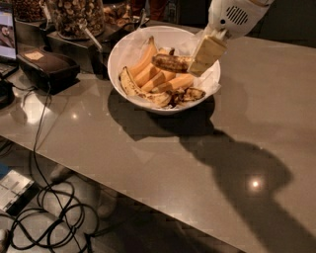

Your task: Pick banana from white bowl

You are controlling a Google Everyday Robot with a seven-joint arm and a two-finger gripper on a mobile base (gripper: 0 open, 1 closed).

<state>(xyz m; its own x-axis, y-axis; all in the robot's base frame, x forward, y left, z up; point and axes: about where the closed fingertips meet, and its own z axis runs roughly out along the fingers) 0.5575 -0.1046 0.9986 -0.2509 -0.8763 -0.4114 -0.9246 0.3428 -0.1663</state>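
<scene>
The white bowl (129, 43), lined with crumpled white paper, stands on the grey table near its far edge. In it the dark brown mottled banana (170, 62) is held across the top of several clean orange-yellow bananas (158, 78). My gripper (207, 55) reaches down from the upper right over the bowl's right side. Its tan fingers (209, 51) are closed at the right end of the brown banana. A yellower speckled banana (132, 86) lies along the bowl's front left, and a dark scrap (191, 93) lies at the front right.
A black box (47, 69) with a cable sits left of the bowl. Jars of snacks (76, 15) with scoops stand behind it. A laptop screen (6, 29) is at the far left. Cables (44, 217) lie on the floor below the table's front edge.
</scene>
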